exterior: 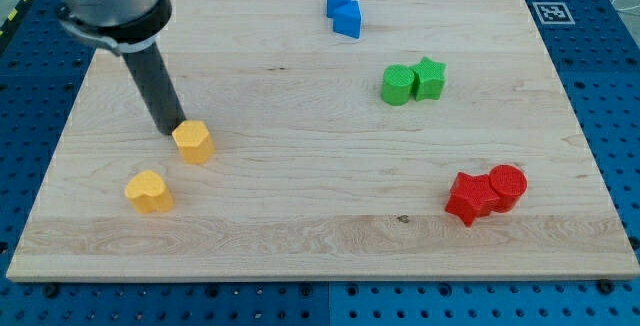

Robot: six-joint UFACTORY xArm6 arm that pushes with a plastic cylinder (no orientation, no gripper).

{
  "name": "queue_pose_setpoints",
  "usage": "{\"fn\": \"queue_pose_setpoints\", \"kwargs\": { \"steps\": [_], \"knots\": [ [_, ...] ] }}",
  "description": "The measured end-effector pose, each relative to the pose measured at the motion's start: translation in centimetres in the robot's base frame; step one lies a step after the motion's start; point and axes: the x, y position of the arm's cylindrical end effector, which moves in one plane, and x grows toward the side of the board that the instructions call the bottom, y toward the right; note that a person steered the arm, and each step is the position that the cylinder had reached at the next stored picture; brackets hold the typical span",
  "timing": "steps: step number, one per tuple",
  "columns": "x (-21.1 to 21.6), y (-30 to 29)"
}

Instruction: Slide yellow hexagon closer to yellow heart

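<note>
The yellow hexagon (193, 141) lies on the wooden board at the view's left. The yellow heart (149, 191) lies a short way below and left of it, with a small gap between them. My tip (167, 129) rests on the board just above and left of the yellow hexagon, touching or nearly touching its upper left side. The dark rod rises from it toward the view's top left.
Two blue blocks (343, 10) sit together at the view's top centre. Two green blocks (412, 81) sit together right of centre. Two red blocks (486, 193) sit together at the lower right. The wooden board (320, 256) ends near the view's bottom.
</note>
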Motion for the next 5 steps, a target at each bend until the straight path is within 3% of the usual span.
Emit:
{"fn": "queue_pose_setpoints", "kwargs": {
  "steps": [2, 5],
  "knots": [
    [2.2, 4.7],
    [3.1, 1.6]
  ]
}}
